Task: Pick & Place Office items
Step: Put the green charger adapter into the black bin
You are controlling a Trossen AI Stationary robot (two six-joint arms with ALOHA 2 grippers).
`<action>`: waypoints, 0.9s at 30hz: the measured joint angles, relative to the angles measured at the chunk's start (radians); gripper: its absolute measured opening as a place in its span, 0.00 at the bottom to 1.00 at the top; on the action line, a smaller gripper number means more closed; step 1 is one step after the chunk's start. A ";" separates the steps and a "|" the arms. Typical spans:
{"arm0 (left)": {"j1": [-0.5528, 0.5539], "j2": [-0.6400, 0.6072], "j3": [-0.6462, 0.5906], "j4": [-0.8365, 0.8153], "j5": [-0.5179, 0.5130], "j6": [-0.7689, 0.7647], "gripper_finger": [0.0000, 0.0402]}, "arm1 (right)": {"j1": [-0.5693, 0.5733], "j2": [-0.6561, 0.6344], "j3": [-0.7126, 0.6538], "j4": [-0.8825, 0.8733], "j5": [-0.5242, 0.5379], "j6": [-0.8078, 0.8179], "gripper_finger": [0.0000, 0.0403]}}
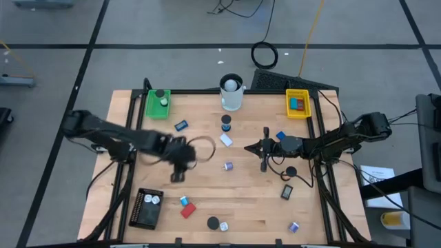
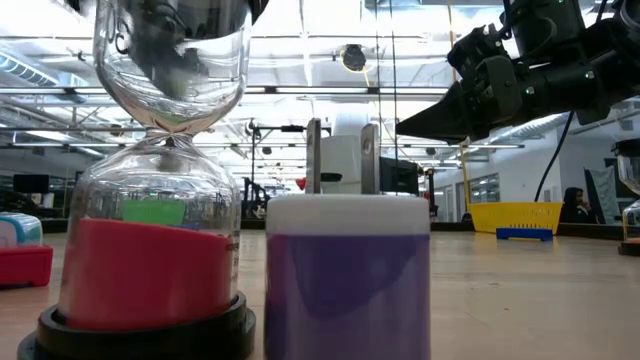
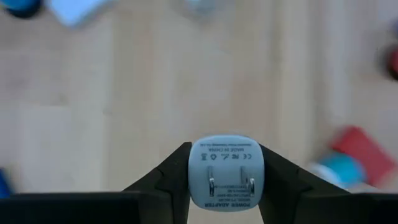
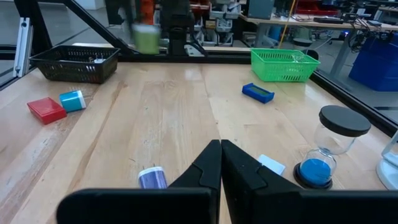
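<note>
- The left gripper [image 3: 225, 186] is over the wooden table [image 1: 207, 193], at its left-middle part, and its 2 fingers pinch a small white power adapter [image 3: 226, 172], prongs toward the camera.
- The right gripper [image 4: 221, 163] is above the table's right-middle part, fingers pressed together, holding nothing.
- A purple power adapter lies just beside it.

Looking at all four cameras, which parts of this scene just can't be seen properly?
- High view: the left gripper is motion-blurred, so its load is unreadable there.
- Left wrist view: the table items are blurred.
- Low view: the hourglass and purple power adapter block most of the table.
</note>
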 joint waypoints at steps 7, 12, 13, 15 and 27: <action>-0.325 -0.020 0.000 -0.083 -0.033 -0.292 0.35 | 0.000 0.000 0.000 0.000 0.001 0.002 0.00; -0.520 -0.011 0.000 -0.078 -0.076 -0.442 0.35 | 0.000 0.000 0.000 0.000 0.001 0.002 0.00; -0.549 -0.013 0.000 -0.080 -0.092 -0.479 0.35 | 0.000 0.000 0.000 0.000 0.001 0.002 0.00; -0.611 -0.013 0.000 -0.085 -0.115 -0.562 0.35 | 0.000 0.000 0.000 0.000 0.002 0.002 0.00; -0.857 0.105 0.000 -0.158 -0.160 -0.876 0.35 | 0.000 0.000 0.000 0.000 0.002 0.003 0.00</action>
